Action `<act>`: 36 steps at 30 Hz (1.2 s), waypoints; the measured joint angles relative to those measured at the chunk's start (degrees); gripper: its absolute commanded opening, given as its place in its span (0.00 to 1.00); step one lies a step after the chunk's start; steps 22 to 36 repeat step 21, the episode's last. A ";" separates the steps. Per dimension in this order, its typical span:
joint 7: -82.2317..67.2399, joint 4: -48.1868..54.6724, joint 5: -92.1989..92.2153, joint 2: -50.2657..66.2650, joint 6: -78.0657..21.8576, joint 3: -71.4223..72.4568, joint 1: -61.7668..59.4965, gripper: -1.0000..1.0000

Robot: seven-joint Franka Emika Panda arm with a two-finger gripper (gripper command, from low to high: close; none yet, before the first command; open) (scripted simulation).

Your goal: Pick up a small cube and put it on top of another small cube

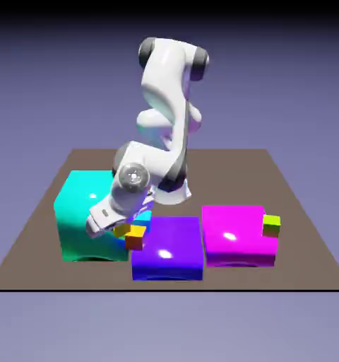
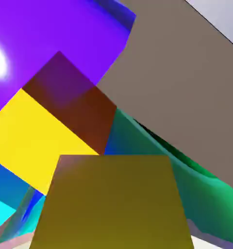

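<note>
My claw [image 1: 118, 225] is up above the spot btw the big cyan block [image 1: 80, 205] and the big purple block [image 1: 169, 247]. The small cube [image 1: 121, 230], the bright yellow one, is right at my claw tips. In the hand view it fills the bottom middle [image 2: 113, 204] and hides both tips. So I can't tell if I'm squeezing it tight or just touching it. My guess is I have it, but that's only a guess.

The tiny orange cube [image 1: 135, 239] is just beside it, next to the purple block. I think that's the one to stack on.

What could go wrong:
- My claw could bump the cyan or purple block on the way and knock the yellow cube crooked.
- If my hold is weak, the cube could slip out and drop on the table [image 1: 299, 233].
- The orange cube is v. small. If I set the yellow one down off-center, it'll tip and roll off.
- If I push down too hard, the orange cube could scoot away.
- I could mix up cubes: there's a yellow-green one [image 1: 271, 225] well apart, by the magenta block [image 1: 232, 233].

Writing or labels: none. All cubes and blocks are plain color, no words, no brand marks.
</note>
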 measured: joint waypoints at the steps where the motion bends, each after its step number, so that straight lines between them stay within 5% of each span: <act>1: 0.34 -1.96 -1.32 -2.08 0.58 0.79 0.11 0.00; 13: 5.00 -25.50 -15.72 -26.48 7.69 9.31 1.52 0.00; 17: 7.61 -30.06 -18.33 -21.71 17.16 6.78 -0.31 0.00; 18: 8.01 -30.83 -18.99 -20.71 18.96 6.37 -0.80 1.00; 36: 7.54 -29.77 -18.25 -22.08 16.52 6.93 0.01 1.00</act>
